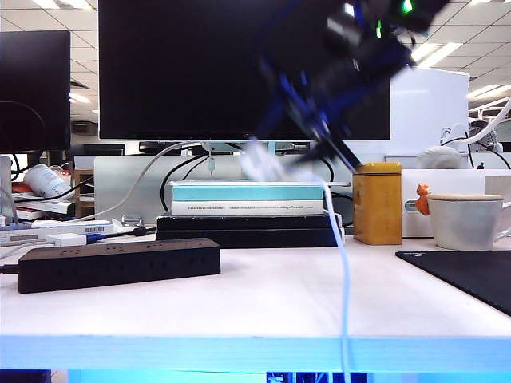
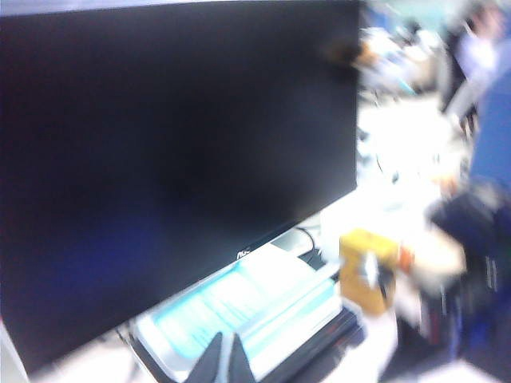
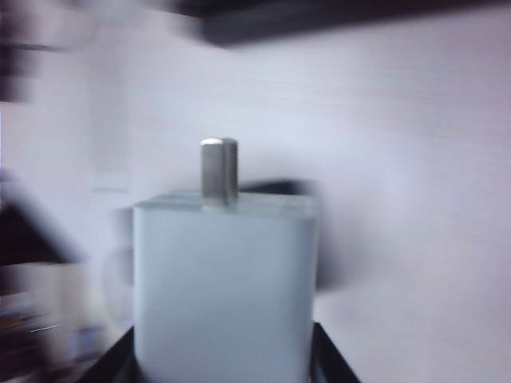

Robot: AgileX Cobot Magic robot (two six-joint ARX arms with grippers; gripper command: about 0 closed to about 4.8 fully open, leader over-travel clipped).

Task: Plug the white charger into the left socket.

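The white charger (image 3: 223, 279) sits between the dark fingers of my right gripper (image 3: 223, 355), which is shut on it; a metal prong (image 3: 218, 167) sticks out of its free end. In the exterior view the charger (image 1: 261, 162) is a white blur held above the stacked books, and its thin cable (image 1: 343, 263) hangs down over the table's front edge. The black power strip (image 1: 120, 263) lies at the front left. The left socket (image 1: 60, 254) is in its top face, but I cannot make out the slots. My left gripper (image 2: 226, 359) is shut and empty, up in front of the monitor.
A large monitor (image 1: 239, 68) stands behind a stack of books (image 1: 247, 209). A yellow tin (image 1: 377, 203), a white mug (image 1: 467, 219) and a black mat (image 1: 467, 275) are on the right. A flat white box with a blue plug (image 1: 68, 238) lies behind the strip.
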